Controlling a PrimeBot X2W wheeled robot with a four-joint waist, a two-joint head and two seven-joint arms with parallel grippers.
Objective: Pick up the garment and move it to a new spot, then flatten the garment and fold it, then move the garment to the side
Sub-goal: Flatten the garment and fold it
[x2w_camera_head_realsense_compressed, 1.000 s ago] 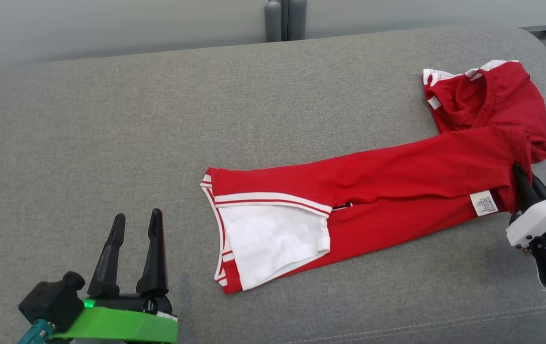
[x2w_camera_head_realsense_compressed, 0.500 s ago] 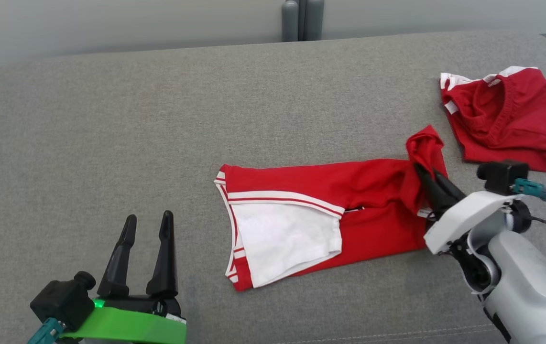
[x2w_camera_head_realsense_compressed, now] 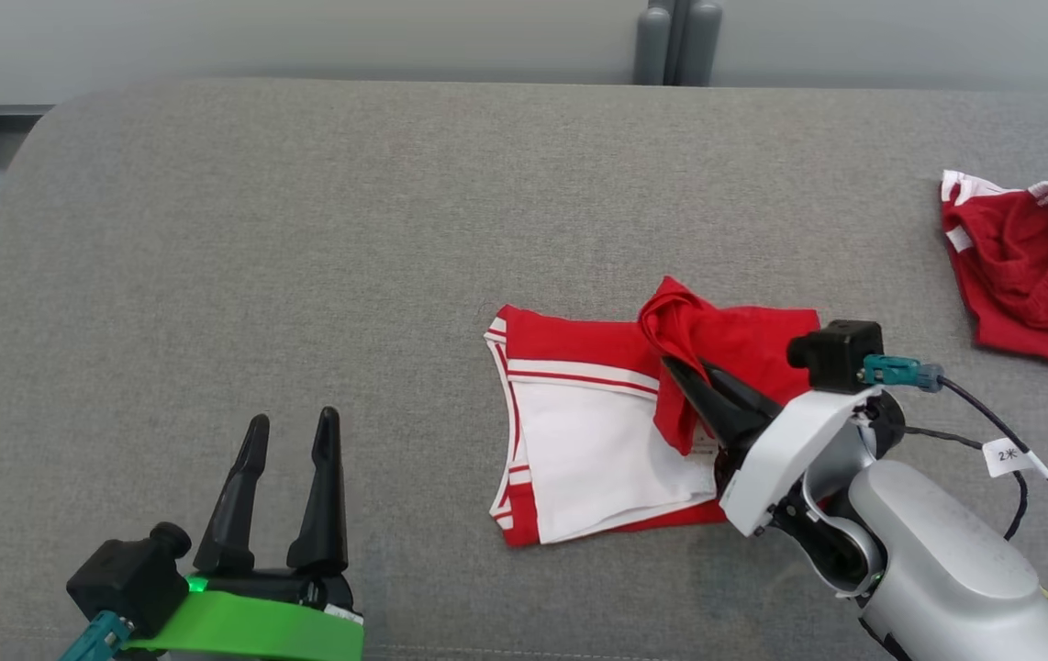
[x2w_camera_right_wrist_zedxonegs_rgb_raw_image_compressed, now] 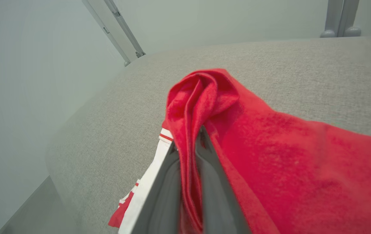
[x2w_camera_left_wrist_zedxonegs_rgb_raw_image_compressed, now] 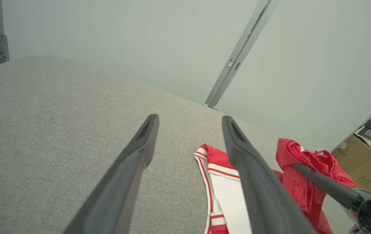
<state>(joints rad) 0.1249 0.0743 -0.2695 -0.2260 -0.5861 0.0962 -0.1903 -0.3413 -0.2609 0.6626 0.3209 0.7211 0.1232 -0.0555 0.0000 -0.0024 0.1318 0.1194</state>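
Left tool [x2w_camera_head_realsense_compressed: 293, 418] sat near left, fingers spread wide, nothing in them, over bare desk [x2w_camera_head_realsense_compressed: 212, 229]. Right tool [x2w_camera_head_realsense_compressed: 687, 369] was near right of centre, jaws pinched narrow on a bunched red fold of the garment [x2w_camera_head_realsense_compressed: 570, 335]. The right wrist view showed the cloth clamped between the two fingers.

The garment lay mid-desk, red with a white panel and red-white stripe trim at its left end. Its right end was doubled over toward that panel, with the pinched fold raised above the lower layer.

Progress, as judged: relocating and flattening looked done, and the fold was under way but not laid down. Left to do – drop and smooth the fold, maybe fold again, then shift the garment to the side.

Writing: the cable tag [x2w_camera_head_realsense_compressed: 1008, 455] on the right arm read "2米". A small label on the cloth by the right tool was too hidden to read. The cardboard box [x2w_camera_left_wrist_zedxonegs_rgb_raw_image_compressed: 364, 169] in the left wrist view had print, illegible.

Far right, well apart, lay a second red garment [x2w_camera_head_realsense_compressed: 1029, 266]. Grey posts [x2w_camera_head_realsense_compressed: 675, 41] stood beyond the far edge.
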